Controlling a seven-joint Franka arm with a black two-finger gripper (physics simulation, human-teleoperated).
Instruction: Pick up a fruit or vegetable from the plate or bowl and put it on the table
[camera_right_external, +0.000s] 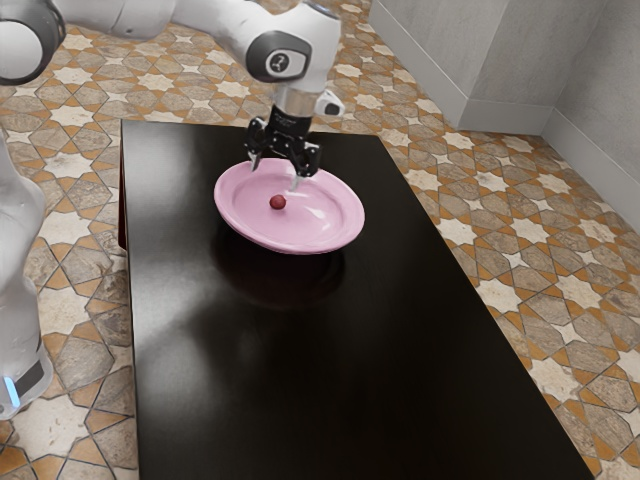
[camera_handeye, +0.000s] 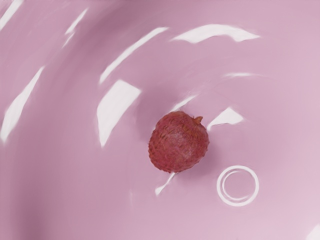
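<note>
One red fruit (camera_right_external: 278, 202) (a lychee, by its rough skin) lay inside the pink plate (camera_right_external: 350, 215) as the black gripper (camera_right_external: 275, 177) hung above the plate, fingers parted and empty. A sound grasp called for centring over the fruit, a straight descent stopping shy of the plate's surface, and an even, gentle squeeze, lest the round fruit roll toward the plate's rim.

Quick headcount from where I'm standing, folks: one robot arm (camera_right_external: 310, 45), one black gripper (camera_right_external: 275, 178) with two fingers, one dark table (camera_right_external: 300, 400), one pink plate (camera_right_external: 318, 236) and exactly one bumpy red fruit (camera_right_external: 278, 202). So yeah, five kinds of stuff, fingers aside.
</note>
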